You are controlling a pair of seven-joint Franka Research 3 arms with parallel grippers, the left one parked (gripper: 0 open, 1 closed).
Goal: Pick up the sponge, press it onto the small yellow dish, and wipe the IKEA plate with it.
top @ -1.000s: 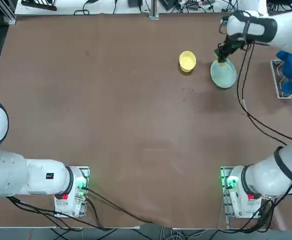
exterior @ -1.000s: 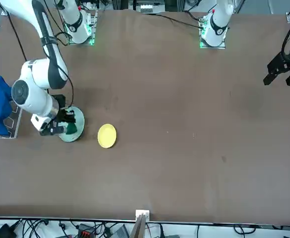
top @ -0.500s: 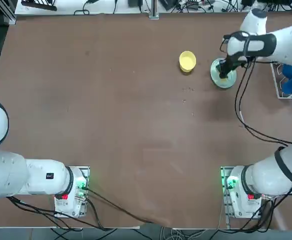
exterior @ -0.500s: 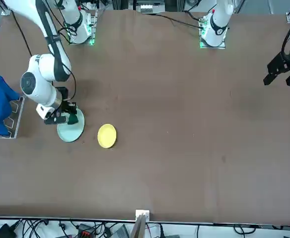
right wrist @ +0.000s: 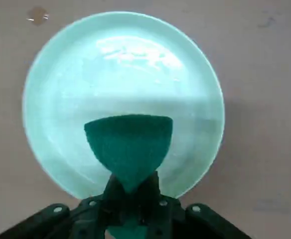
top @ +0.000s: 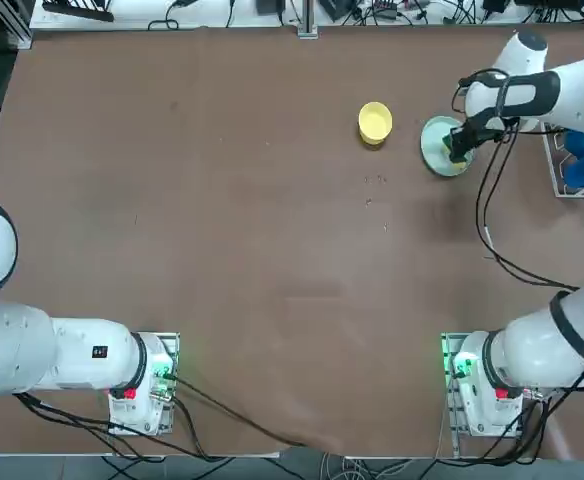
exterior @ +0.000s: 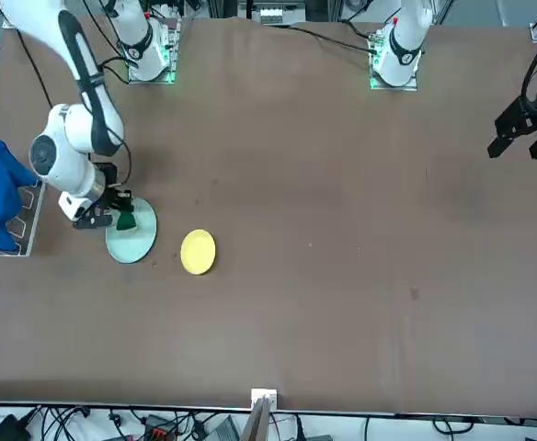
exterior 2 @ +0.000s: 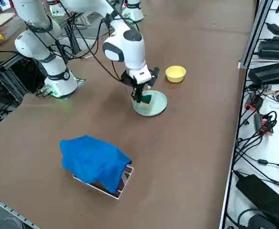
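The right gripper (right wrist: 131, 183) pinches the green-topped sponge (right wrist: 130, 144) between its fingers; beneath it lies the pale mint IKEA plate (right wrist: 123, 74), and beside that plate, toward the parked arm's side from the gripper, the small yellow dish (top: 375, 121)

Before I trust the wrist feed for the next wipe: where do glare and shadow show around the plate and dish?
Wrist view: bright glare on the far part of the plate beyond the sponge, a soft shadow beside its rim; top view: a small dark shadow at the yellow dish; front view: no strong glare on either.
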